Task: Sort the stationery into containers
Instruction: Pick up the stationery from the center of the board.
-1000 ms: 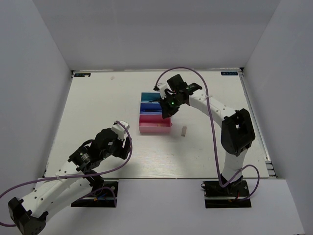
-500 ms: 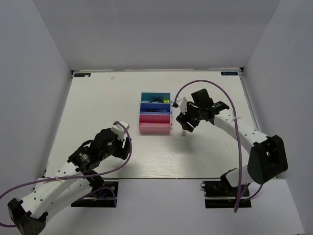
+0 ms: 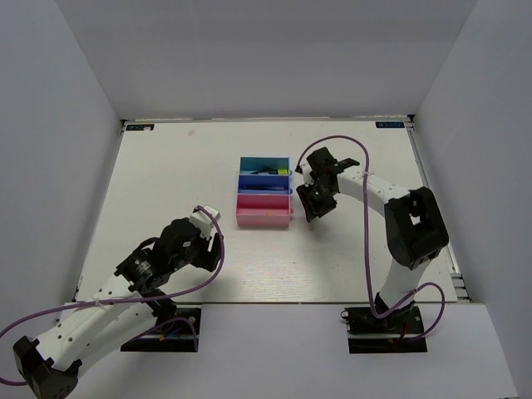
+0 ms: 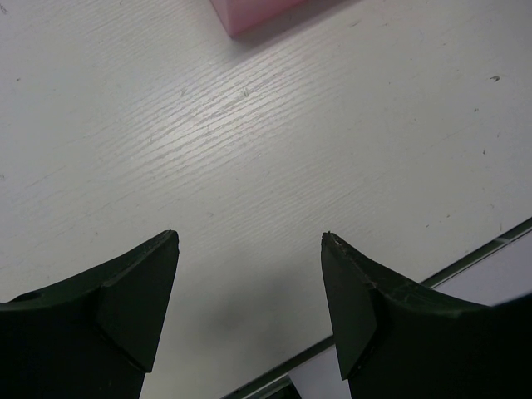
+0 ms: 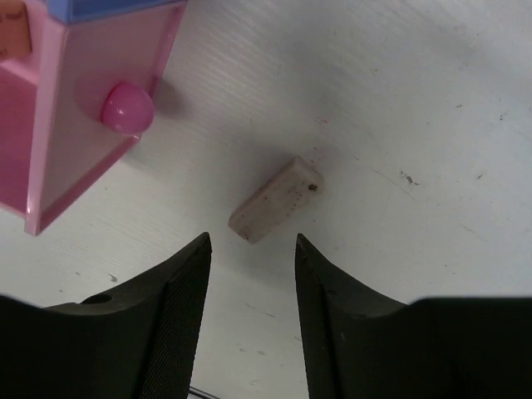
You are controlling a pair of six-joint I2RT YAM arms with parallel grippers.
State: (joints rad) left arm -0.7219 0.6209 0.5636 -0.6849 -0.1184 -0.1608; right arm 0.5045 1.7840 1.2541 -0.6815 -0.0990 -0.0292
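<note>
1. On the white wood-grain worktop (image 3: 166,183), the joined teal, blue and pink plastic bins (image 3: 264,193) already hold stationery.
2. The left hand (image 4: 249,249) idles, fingers apart; the right hand (image 5: 249,241), also apart, hangs low.
3. One small beige rectangular eraser (image 5: 275,199) lies unsorted beside the pink bin, under the right hand.

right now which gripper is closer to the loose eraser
Right. The right gripper is open right by the eraser, which lies just ahead of its fingertips. The left gripper, open, is far off beyond the pink bin.
</note>
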